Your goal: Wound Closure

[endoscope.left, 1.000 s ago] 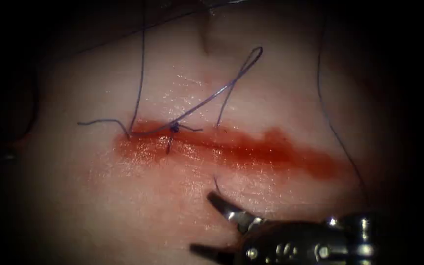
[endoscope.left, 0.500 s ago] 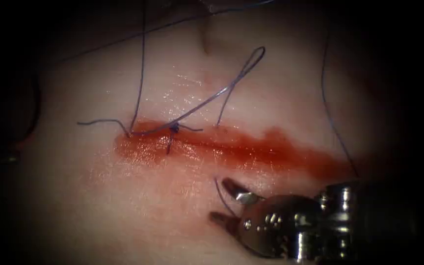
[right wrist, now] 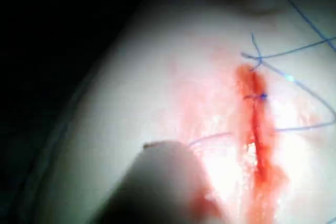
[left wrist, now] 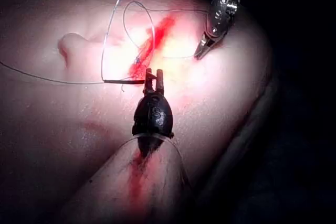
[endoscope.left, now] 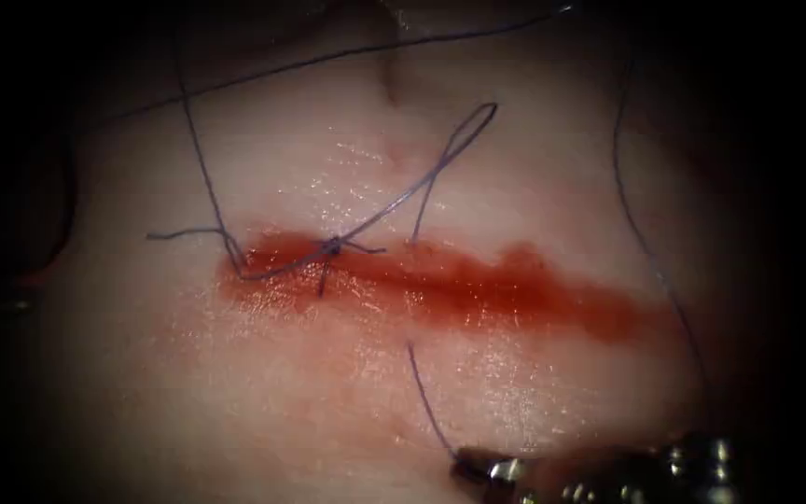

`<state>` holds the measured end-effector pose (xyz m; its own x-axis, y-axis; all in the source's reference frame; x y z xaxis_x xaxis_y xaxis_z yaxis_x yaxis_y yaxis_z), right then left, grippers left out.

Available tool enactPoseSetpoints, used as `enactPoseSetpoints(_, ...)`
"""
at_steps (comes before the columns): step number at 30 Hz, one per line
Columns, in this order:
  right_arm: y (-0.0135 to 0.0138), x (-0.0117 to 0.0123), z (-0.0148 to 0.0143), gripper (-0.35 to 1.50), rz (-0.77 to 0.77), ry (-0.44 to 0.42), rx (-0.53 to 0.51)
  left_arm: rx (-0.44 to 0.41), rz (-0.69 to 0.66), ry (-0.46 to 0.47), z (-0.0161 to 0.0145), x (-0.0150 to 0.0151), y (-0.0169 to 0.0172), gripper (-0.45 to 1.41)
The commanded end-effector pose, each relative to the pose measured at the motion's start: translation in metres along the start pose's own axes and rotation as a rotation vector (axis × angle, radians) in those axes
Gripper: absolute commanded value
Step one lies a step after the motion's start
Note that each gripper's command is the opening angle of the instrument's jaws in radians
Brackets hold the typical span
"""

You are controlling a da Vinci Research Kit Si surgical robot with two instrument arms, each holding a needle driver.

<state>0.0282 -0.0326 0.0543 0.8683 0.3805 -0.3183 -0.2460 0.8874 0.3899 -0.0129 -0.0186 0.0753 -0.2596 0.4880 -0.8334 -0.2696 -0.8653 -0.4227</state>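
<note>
My right tool (endoscope.left: pixel 474 464) sits at the near edge, its jaws closed, I think, on the thread (endoscope.left: pixel 426 397) rising from the tissue (endoscope.left: pixel 235 392) near the cut (endoscope.left: pixel 440 280) (a knot (endoscope.left: pixel 331 245) sits at its left end). My left tool (left wrist: pixel 154 78) grips the needle (left wrist: pixel 123 81) at one end, outside the tissue.

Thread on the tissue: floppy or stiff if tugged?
Likely floppy: the thread lies in a loose loop on the tissue. Probably tautens under pull: the strand held by the right tool runs almost straight.

pink tissue (endoscope.left: pixel 235 392), red fluid (endoscope.left: pixel 478 285), purple thread (endoscope.left: pixel 426 397)
</note>
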Motion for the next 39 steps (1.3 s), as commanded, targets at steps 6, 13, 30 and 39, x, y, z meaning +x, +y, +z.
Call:
enactPoseSetpoints(6,-0.0072,-0.0009,-0.0034,-0.35,-0.070,-0.053,0.217,-0.004,-0.004,0.000,0.0005,-0.0007,0.0005,-0.45)
enactPoseSetpoints(13,-0.0090,-0.0010,-0.0080,-0.35,-0.122,-0.010,0.290,-0.005,-0.004,0.000,0.0004,-0.0007,0.0004,-0.45)
enactPoseSetpoints(30,0.0010,0.0032,-0.0130,1.30,-0.083,0.718,0.156,-0.005,-0.004,0.000,0.0004,-0.0007,0.0004,-0.45)
enactPoseSetpoints(39,0.0051,0.0017,-0.0118,1.21,0.161,0.752,0.160,-0.005,-0.004,0.000,0.0004,-0.0007,0.0004,-0.45)
